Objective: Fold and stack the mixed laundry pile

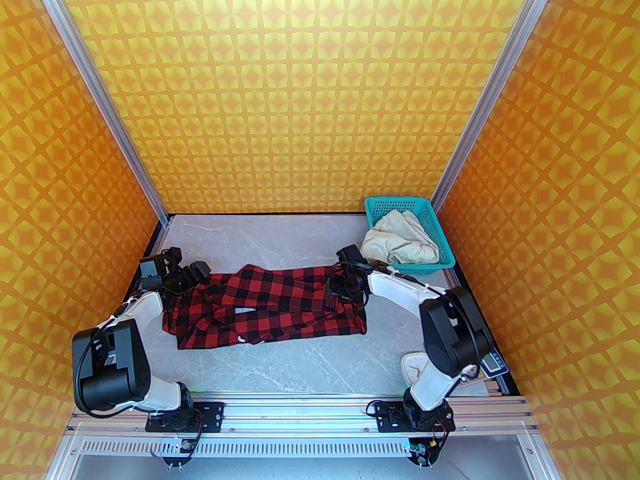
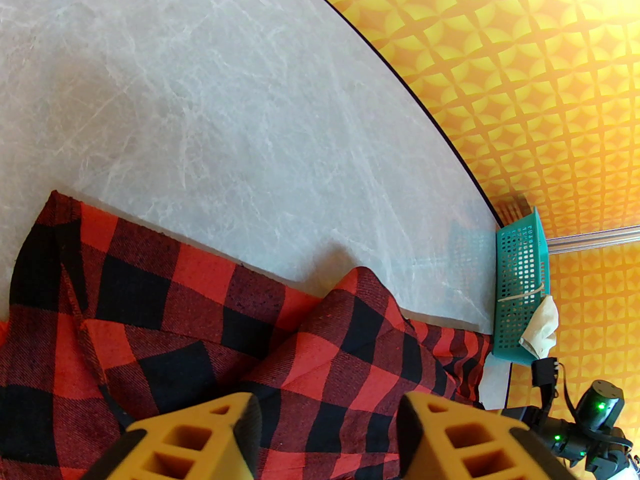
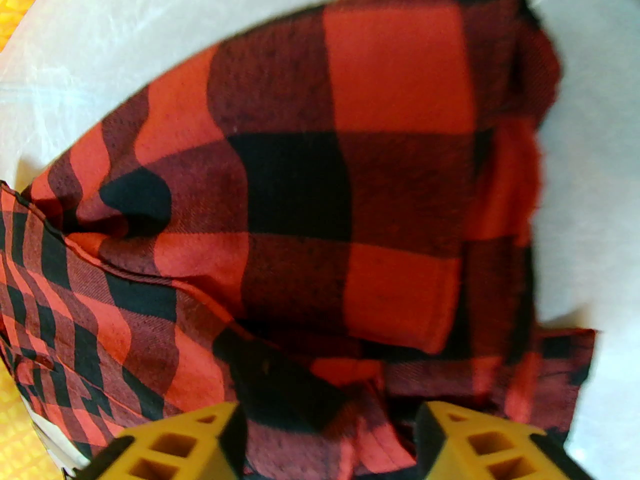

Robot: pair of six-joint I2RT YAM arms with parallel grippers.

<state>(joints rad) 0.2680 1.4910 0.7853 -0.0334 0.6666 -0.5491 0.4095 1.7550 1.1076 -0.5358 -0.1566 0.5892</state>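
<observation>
The checked shirt [image 1: 280, 303] lies across the middle of the top view, the left gripper [image 1: 197, 275] and right gripper [image 1: 342, 283] at its ends, and the cream trousers [image 1: 400, 243] sit heaped in the teal basket [image 1: 390, 200] at centre right; a pinch catching one layer only, or unequal pulls, could bunch the shirt. Both wrist views add what the top view hides: fingers [image 2: 200, 433] parted over plaid; neither pinches cloth.

Two garments: one checked shirt [image 1: 265, 303] mid-desk [image 1: 300, 358], one cream trousers [image 1: 400, 243] at two o'clock. One teal basket [image 1: 395, 200] there. Two grippers, left [image 2: 330, 418] and right [image 3: 330, 418]; one white object [image 1: 412, 365] at five o'clock.
</observation>
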